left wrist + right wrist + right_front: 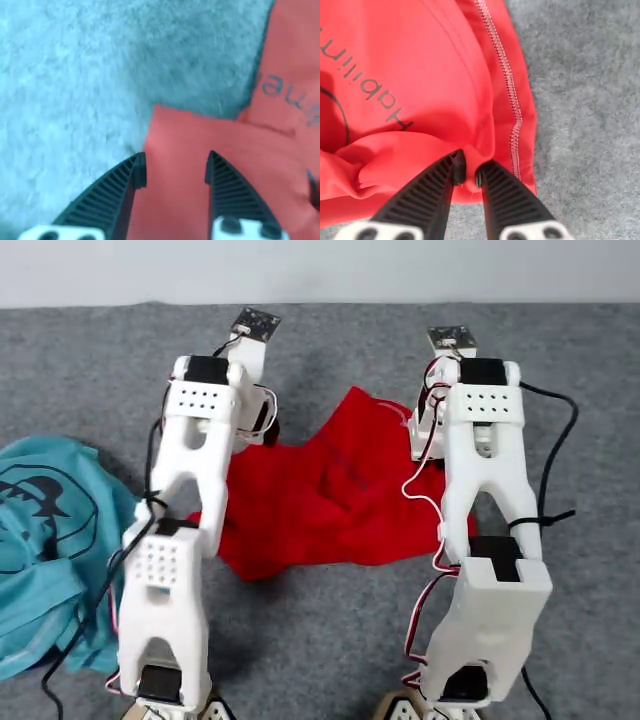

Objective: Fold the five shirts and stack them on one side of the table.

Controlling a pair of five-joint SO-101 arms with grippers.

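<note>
The red shirt (pixel 320 500) is lying crumpled btw. the two arms, mid-table (pixel 590 420). A fold near its hem is being pinched by the right gripper (pixel 469 172). The left gripper (pixel 175 170) is being held over a corner w/ jaws spread. A teal shirt (pixel 45 540) is lying unfolded beside the left arm. Nothing is being stacked yet, so the task is judged as early.

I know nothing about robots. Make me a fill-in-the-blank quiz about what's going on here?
1. The spread-out shirt is coloured ____.
2. The right hand is shut on a fold of it, while the left hand is ____.
3. Counting the teal shirt bunched beside the left arm, you can see ____ shirts.

Missing words: red; open; two.
</note>
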